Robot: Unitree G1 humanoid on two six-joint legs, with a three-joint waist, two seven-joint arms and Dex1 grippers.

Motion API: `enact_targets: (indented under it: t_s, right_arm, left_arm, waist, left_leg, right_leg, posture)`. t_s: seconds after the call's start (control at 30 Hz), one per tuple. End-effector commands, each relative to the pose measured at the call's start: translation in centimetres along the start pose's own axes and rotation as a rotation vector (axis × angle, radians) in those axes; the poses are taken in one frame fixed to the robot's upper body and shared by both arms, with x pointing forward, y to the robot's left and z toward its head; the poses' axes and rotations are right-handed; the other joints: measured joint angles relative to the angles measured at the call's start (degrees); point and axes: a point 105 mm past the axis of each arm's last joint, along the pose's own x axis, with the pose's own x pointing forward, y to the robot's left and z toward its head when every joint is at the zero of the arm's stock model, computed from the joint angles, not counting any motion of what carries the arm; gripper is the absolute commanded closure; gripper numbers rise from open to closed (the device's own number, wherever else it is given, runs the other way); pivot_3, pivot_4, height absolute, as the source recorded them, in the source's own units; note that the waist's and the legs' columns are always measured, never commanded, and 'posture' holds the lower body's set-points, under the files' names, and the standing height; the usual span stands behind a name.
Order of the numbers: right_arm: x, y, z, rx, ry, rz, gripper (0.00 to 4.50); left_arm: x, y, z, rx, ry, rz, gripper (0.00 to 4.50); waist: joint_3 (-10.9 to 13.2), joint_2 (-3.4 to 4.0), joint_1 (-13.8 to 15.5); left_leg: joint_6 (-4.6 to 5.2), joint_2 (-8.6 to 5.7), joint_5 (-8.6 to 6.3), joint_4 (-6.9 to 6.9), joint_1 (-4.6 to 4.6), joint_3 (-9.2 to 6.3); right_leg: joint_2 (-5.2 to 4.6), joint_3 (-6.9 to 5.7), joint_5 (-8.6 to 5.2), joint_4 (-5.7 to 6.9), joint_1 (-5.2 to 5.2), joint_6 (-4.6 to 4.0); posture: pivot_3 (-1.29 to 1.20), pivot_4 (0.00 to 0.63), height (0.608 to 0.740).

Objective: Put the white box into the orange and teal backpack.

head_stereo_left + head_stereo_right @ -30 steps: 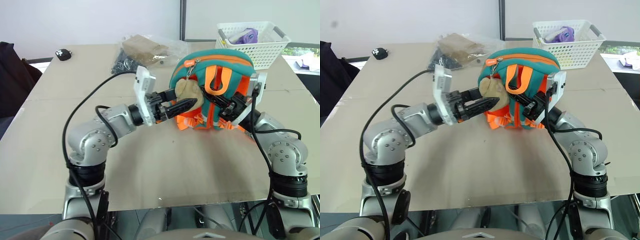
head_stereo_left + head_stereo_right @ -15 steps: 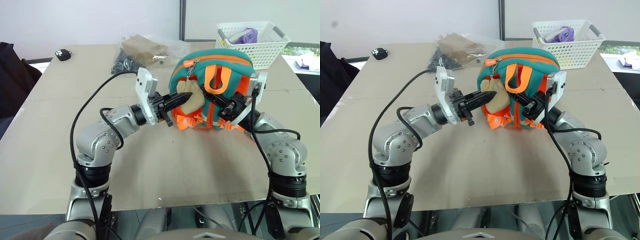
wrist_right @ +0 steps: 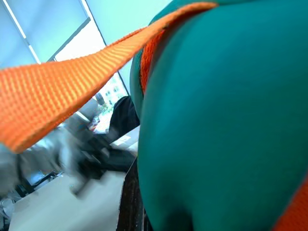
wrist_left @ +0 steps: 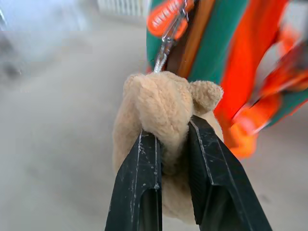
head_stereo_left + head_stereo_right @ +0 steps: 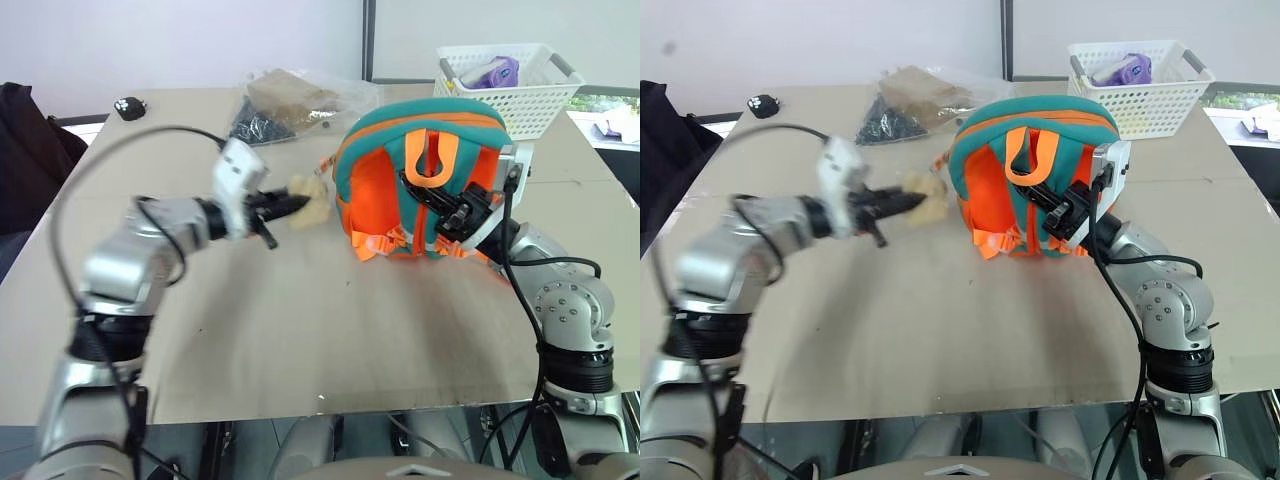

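The orange and teal backpack (image 5: 375, 200) stands upright at the middle of the table, its straps facing me. Its tan plush bear charm (image 5: 310, 195) is stretched out to the backpack's left on a metal clip (image 4: 166, 41). My left gripper (image 5: 288, 205) is shut on the bear, and the left wrist view shows both black fingers (image 4: 144, 183) pinching the plush. Against the backpack's back, by the orange handle loop (image 5: 435, 160), my right gripper (image 5: 418, 188) is shut on the backpack. The white box is out of view.
A white perforated basket (image 5: 510, 95) holding a purple thing stands at the back right. Behind the backpack lies a clear plastic bag (image 5: 290, 100) of brown and dark items. A small black object (image 5: 130, 105) sits far left, and a dark garment (image 5: 20, 140) hangs at the left edge.
My left gripper has shut on the bear charm and drawn it left, away from the backpack. The zipper tag followed down the backpack's left side. The right arm kept still.
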Motion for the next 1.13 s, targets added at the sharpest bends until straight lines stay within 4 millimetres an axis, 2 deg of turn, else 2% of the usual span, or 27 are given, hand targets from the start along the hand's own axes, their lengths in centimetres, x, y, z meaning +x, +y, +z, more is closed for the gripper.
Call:
enact_targets:
  t_s: [0.03, 0.1, 0.17, 0.2, 0.33, 0.37, 0.4, 0.43, 0.47, 0.6, 0.63, 0.67, 0.7, 0.8, 0.9, 0.97, 1.03, 1.13]
  right_arm:
    - [0.1, 0.7, 1.6, -0.040, -0.065, 0.015, 4.40]
    - [0.1, 0.7, 1.7, -0.041, -0.065, 0.011, 4.40]
    - [0.0, 0.6, 1.8, -0.041, -0.066, 0.005, 4.40]
    - [-0.1, 0.5, 1.8, -0.040, -0.066, 0.003, 4.40]
    - [-0.3, 0.4, 1.7, -0.032, -0.061, 0.004, 4.40]
    - [-0.7, 0.8, 1.8, -0.011, -0.054, 0.038, 4.09]
    - [-1.1, 1.3, 1.6, -0.006, -0.035, 0.067, 3.74]
    - [-1.5, 1.6, 1.5, -0.008, -0.015, 0.081, 3.58]
    - [-2.2, 1.6, 1.2, -0.020, 0.015, 0.082, 3.00]
    - [-6.0, 1.3, -0.8, -0.131, 0.217, 0.062, 1.24]
    - [-7.0, 1.1, -1.1, -0.149, 0.247, 0.042, 0.88]
    - [-8.0, 0.7, -1.2, -0.177, 0.268, 0.014, 0.33]
    - [-9.0, 0.5, -1.4, -0.189, 0.288, 0.003, 0.06]
    - [-11.6, 0.2, -2.4, -0.193, 0.357, -0.010, 0.06]
    - [-14.1, -0.4, -4.2, -0.221, 0.433, -0.040, 0.06]
    - [-16.4, -2.6, -6.1, -0.307, 0.461, -0.128, 0.06]
    - [-18.1, -3.9, -7.5, -0.372, 0.463, -0.206, 0.06]
    - [-19.4, -4.8, -8.3, -0.430, 0.436, -0.268, 0.06]
  left_arm:
    - [1.8, -0.6, -5.4, 0.064, 0.212, -0.011, 4.34]
    - [2.0, -0.8, -7.7, 0.052, 0.284, -0.029, 4.34]
    - [2.0, -0.1, -8.6, 0.055, 0.304, -0.005, 4.34]
    - [1.9, 0.1, -8.6, 0.071, 0.299, -0.008, 4.34]
    - [1.8, 0.7, -5.7, 0.022, 0.121, 0.000, 4.34]
    - [1.2, 0.4, -4.2, -0.013, 0.037, -0.030, 3.30]
    - [0.5, 0.1, -3.2, -0.004, -0.022, -0.061, 2.89]
    - [-0.2, -0.2, -2.9, 0.005, -0.040, -0.079, 2.59]
    - [-0.9, -0.1, -2.7, 0.021, -0.060, -0.072, 1.96]
    - [-4.0, -0.8, -4.2, -0.017, -0.055, -0.102, 0.19]
    - [-4.7, -1.2, -4.8, -0.022, -0.041, -0.117, 0.00]
    - [-5.4, -1.8, -5.3, -0.024, -0.037, -0.137, 0.00]
    - [-6.0, -2.4, -5.6, -0.034, -0.038, -0.153, 0.00]
    - [-7.2, -4.0, -6.3, -0.082, -0.044, -0.171, 0.00]
    - [-7.5, -6.1, -8.0, -0.145, 0.011, -0.171, 0.00]
    - [-6.8, -8.1, -9.4, -0.166, -0.008, -0.121, 0.00]
    - [-6.1, -8.4, -9.9, -0.183, -0.064, -0.014, 0.00]
    - [-6.0, -9.1, -10.9, -0.157, -0.049, 0.010, 0.00]
  waist:
    - [0.00, 0.00, -0.36]
    - [-0.20, 0.18, -0.32]
    - [-0.51, 0.52, -0.18]
    - [-0.55, 0.55, -0.12]
    - [-0.54, 0.55, -0.11]
    - [-0.54, 0.55, -0.11]
    - [-0.54, 0.55, -0.20]
    - [-0.53, 0.55, -0.22]
    - [-0.50, 0.53, -0.22]
    - [-0.48, 0.53, 0.11]
    - [-0.48, 0.54, 0.20]
    - [-0.47, 0.54, 0.26]
    - [-0.46, 0.54, 0.32]
    - [-0.40, 0.52, 0.59]
    - [-0.40, 0.52, 1.12]
    - [-0.40, 0.53, 1.28]
    - [-0.42, 0.50, 1.44]
    - [-0.37, 0.42, 1.94]
  left_leg:
    - [0.00, 0.00, 0.00, -0.02, 0.00, 0.01]
    - [0.00, 0.04, 0.00, -0.04, 0.03, 0.00]
    - [0.00, 0.03, 0.00, -0.04, 0.08, 0.02]
    - [0.00, 0.02, 0.00, -0.04, 0.15, 0.03]
    - [0.03, 0.03, -0.02, -0.26, 0.90, 0.03]
    - [0.03, 0.04, -0.02, -0.25, 0.90, 0.02]
    - [0.04, 0.04, -0.02, -0.25, 0.90, 0.01]
    - [0.04, 0.05, -0.02, -0.25, 0.88, 0.02]
    - [0.05, 0.06, -0.03, -0.27, 0.82, 0.00]
    - [0.09, 0.05, -0.05, -0.31, 0.72, -0.04]
    - [0.10, 0.06, -0.06, -0.31, 0.73, -0.04]
    - [0.11, 0.05, -0.07, -0.31, 0.73, -0.03]
    - [0.12, 0.06, -0.07, -0.31, 0.75, -0.02]
    - [0.15, 0.06, -0.09, -0.33, 0.81, 0.02]
    - [0.17, 0.10, -0.11, -0.35, 0.89, 0.01]
    - [0.18, 0.11, -0.12, -0.38, 0.98, 0.14]
    - [0.20, 0.10, -0.13, -0.40, 1.03, 0.18]
    - [0.20, 0.11, -0.14, -0.40, 1.11, 0.14]
  right_leg:
    - [0.00, 0.00, 0.00, 0.01, -0.01, 0.00]
    - [0.03, 0.04, 0.00, 0.04, -0.03, 0.00]
    - [0.01, 0.07, 0.00, 0.04, 0.03, 0.00]
    - [0.00, 0.10, 0.00, 0.04, 0.09, 0.00]
    - [0.01, 0.26, -0.01, -0.05, 0.73, 0.01]
    - [0.01, 0.25, -0.02, -0.06, 0.74, 0.01]
    - [0.01, 0.24, -0.02, -0.06, 0.74, 0.01]
    - [0.02, 0.26, -0.02, -0.07, 0.72, 0.01]
    - [0.01, 0.24, -0.02, -0.09, 0.68, 0.01]
    - [-0.01, 0.20, -0.02, -0.26, 0.67, 0.02]
    - [-0.01, 0.19, -0.02, -0.28, 0.69, 0.02]
    - [-0.01, 0.19, -0.02, -0.30, 0.70, 0.02]
    - [-0.01, 0.21, -0.02, -0.30, 0.73, 0.02]
    - [-0.01, 0.25, -0.03, -0.30, 0.77, 0.03]
    - [0.00, 0.24, -0.04, -0.32, 0.85, 0.03]
    - [0.01, 0.37, -0.03, -0.37, 0.89, 0.04]
    - [0.01, 0.42, -0.03, -0.42, 0.94, 0.04]
    - [0.01, 0.34, -0.03, -0.42, 1.04, 0.04]
  posture:
    - [0.00, 0.150, 0.740]
    - [0.00, 0.150, 0.740]
    - [0.00, 0.150, 0.740]
    - [0.00, 0.150, 0.740]
    - [0.00, 0.150, 0.740]
    - [0.00, 0.150, 0.740]
    - [0.00, 0.150, 0.740]
    - [0.00, 0.150, 0.740]
    - [0.00, 0.150, 0.740]
    - [0.00, 0.150, 0.740]
    - [0.00, 0.150, 0.740]
    - [0.00, 0.150, 0.740]
    - [0.00, 0.150, 0.740]
    - [0.00, 0.150, 0.740]
    - [0.00, 0.150, 0.740]
    - [0.00, 0.150, 0.740]
    - [0.00, 0.150, 0.740]
    - [0.00, 0.150, 0.740]
